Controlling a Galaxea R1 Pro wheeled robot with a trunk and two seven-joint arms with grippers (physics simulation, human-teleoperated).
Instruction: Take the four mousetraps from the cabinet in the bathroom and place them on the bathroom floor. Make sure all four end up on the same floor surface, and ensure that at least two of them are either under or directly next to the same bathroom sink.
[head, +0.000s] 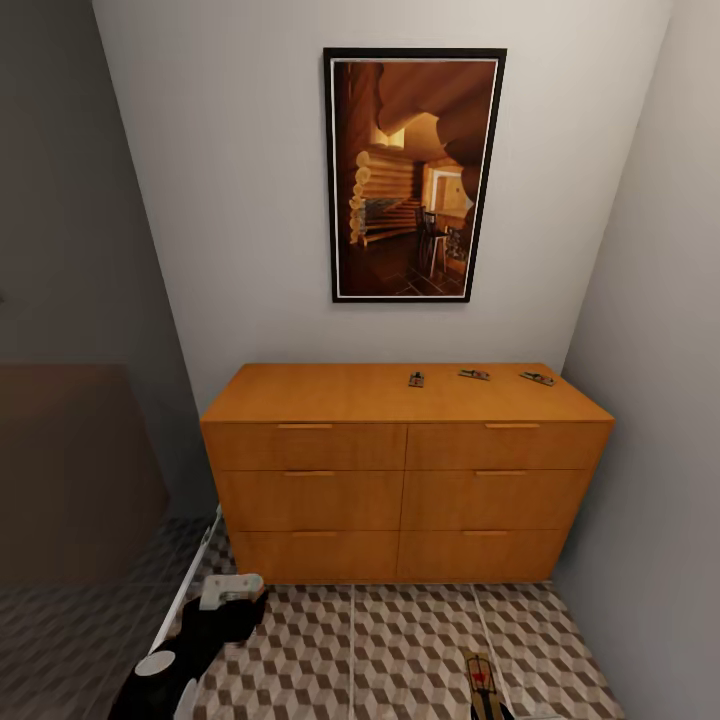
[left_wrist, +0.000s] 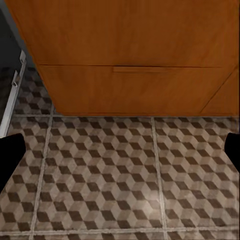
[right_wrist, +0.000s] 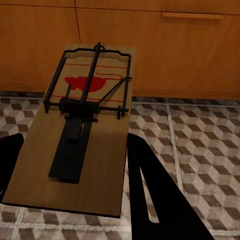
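Here, three mousetraps (head: 474, 376) atop cabinet (head: 400, 470)

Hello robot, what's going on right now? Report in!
Right gripper shut on one flat wooden mousetrap, above the cube-patterned tile floor. Left gripper open, holding nothing. Three mousetraps lie on the orange-brown wooden cabinet. Nothing in the way.

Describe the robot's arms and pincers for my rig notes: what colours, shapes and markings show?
In the head view the left arm is glossy black, with a pale grey boxy bracket and a round pale grey cap. The left pincer's fingers show as plain black shapes in its wrist view. The right pincer's fingers are flat, matte black, tapering wedges with a thin pale seam. No cables or markings are visible.
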